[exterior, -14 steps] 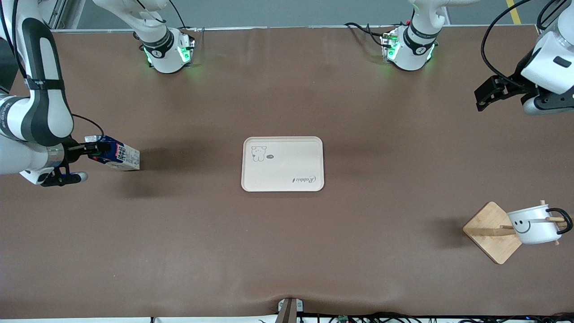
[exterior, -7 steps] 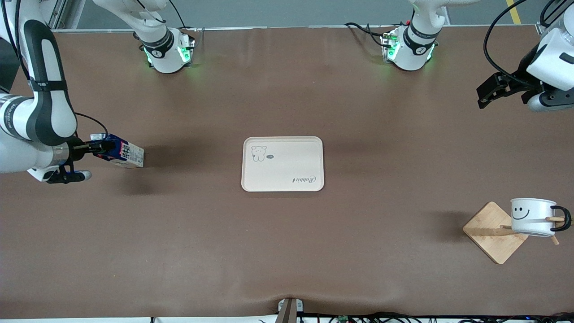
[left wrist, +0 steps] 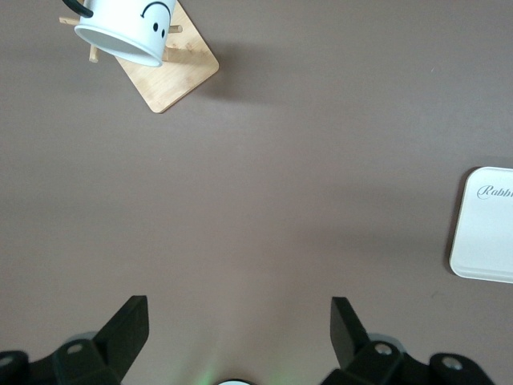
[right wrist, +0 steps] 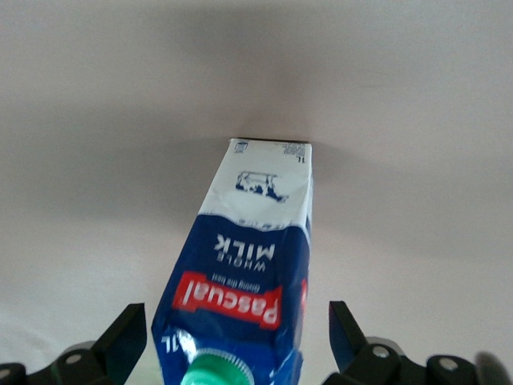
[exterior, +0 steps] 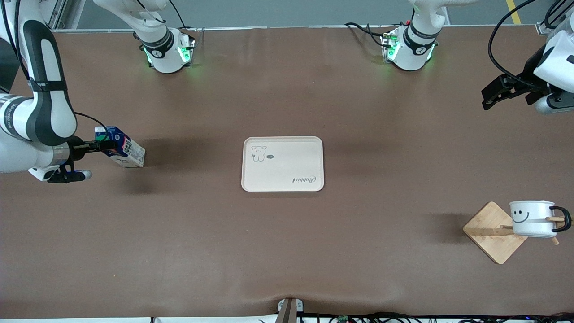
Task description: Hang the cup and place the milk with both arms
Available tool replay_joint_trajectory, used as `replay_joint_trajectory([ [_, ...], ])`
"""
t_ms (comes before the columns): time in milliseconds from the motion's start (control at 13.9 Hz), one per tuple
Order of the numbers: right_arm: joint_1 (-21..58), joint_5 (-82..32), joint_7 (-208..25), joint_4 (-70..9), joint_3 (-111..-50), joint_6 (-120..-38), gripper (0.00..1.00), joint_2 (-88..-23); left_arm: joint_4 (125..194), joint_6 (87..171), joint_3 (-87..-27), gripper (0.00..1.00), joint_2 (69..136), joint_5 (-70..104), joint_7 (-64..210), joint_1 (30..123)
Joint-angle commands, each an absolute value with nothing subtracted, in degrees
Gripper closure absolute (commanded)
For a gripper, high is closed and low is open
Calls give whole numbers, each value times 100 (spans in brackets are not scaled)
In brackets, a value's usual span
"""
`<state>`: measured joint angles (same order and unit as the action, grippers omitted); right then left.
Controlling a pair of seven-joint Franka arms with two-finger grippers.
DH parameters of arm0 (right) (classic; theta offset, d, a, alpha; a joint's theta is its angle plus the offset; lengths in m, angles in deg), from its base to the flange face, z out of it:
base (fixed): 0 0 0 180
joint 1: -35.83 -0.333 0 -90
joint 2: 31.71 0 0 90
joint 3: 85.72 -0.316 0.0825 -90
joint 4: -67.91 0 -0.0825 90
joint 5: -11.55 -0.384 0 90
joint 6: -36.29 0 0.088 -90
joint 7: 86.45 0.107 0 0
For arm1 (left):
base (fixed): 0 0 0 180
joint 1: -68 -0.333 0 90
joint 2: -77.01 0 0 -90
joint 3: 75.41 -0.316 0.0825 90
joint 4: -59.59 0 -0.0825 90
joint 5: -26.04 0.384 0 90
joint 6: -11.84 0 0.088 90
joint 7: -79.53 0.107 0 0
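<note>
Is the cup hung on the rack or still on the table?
Hung: the cup hangs by its handle on a rack peg, above the table.

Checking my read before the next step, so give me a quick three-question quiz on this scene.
1. True or false: the cup hangs by its handle on the wooden rack.
2. The right gripper is shut on: A) the milk B) the cup C) nothing.
3. Which lies nearer the front camera, the tray or the rack?

Key: 1 true. 2 C, it is open by the carton, at the right arm's end of the table. 3 the rack. The left gripper waits open over bare table at the left arm's end.
</note>
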<state>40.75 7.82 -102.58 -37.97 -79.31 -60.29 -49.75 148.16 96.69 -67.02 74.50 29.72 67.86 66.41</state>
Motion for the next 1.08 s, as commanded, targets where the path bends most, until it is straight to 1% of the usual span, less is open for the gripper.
replay_joint_trajectory([
  [0, 4234, 672, -10350, -3765, -8053, -5924, 0, -4841, 14862, 9779, -6715, 0, 7393, 2876, 6802, 6563],
  [288, 4234, 637, -10341, -3704, -8070, -5793, 0, -4832, 14871, 9779, -6715, 0, 7393, 2876, 6793, 6528],
  [432, 4181, 593, -10341, -3415, -8071, -5644, 0, -4832, 14862, 9788, -6715, 0, 7385, 2876, 6802, 6519],
  [720, 4102, 742, -11016, -1581, -8079, -5108, 0, -4955, 14862, 9788, -6715, 0, 7384, 2876, 6811, 6519],
  [1008, 4014, 988, -10983, 28, -8088, -5185, 0, -4964, 14854, 9788, -6706, 0, 7393, 2876, 6820, 6519],
])
